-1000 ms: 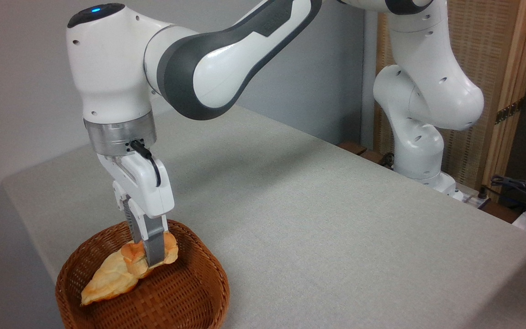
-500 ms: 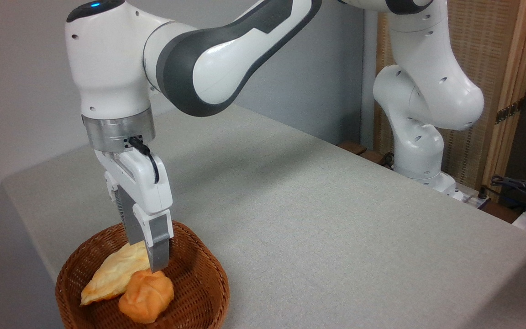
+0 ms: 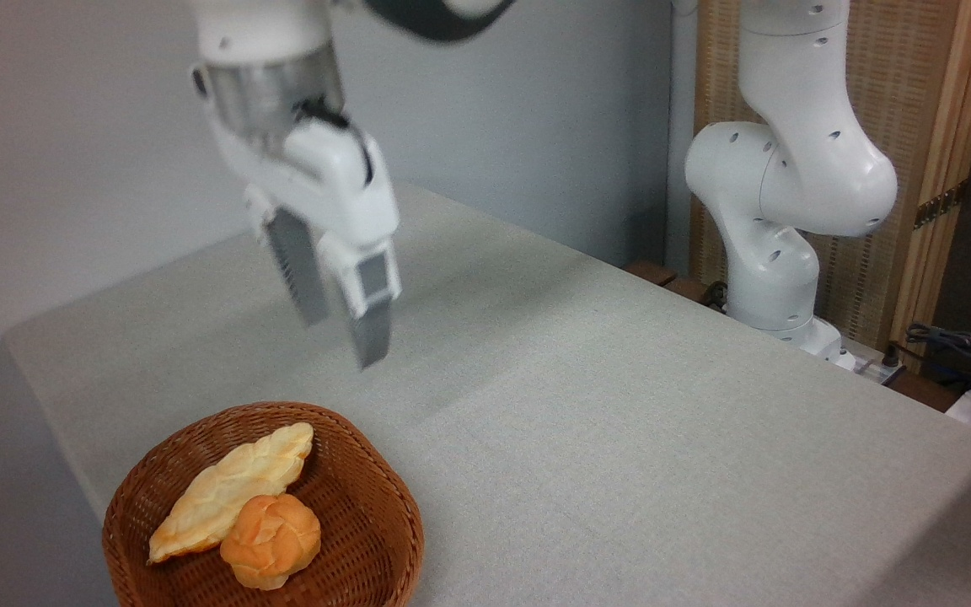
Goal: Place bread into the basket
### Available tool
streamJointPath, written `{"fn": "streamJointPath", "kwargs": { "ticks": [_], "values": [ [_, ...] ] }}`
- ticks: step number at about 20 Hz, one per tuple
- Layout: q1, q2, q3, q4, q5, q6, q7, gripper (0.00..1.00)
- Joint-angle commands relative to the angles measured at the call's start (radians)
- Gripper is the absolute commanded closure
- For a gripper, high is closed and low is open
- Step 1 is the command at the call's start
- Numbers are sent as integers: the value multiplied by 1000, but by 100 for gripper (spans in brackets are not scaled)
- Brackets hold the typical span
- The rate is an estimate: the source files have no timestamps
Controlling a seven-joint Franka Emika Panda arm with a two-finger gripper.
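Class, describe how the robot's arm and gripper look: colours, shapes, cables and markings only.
The arm is glossy white, built of rounded segments with small dark holes. A silver metal ring joins it to the gripper, a white blocky body with two flat grey fingers. A black cable loops at the wrist.

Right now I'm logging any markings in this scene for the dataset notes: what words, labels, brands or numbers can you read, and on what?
None can be read.
The claw is motion-blurred and shows no legible marking.
The white arm base, the basket, the bun, the flat bread and the table show no text.
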Motion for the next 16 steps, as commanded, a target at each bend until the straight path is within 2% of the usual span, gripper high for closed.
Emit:
{"fn": "streamJointPath", "kwargs": {
  "ticks": [1,5,9,13,16],
  "values": [
    [27,-90,-22,-33,-18,-98,-11,0],
    [24,-138,-24,-101,-47,-64,-2,0],
    [15,-158,-18,-141,-38,-12,7,0],
    [-24,-152,16,-141,-19,20,13,0],
    [-68,-147,66,-139,-16,43,13,0]
  ]
}}
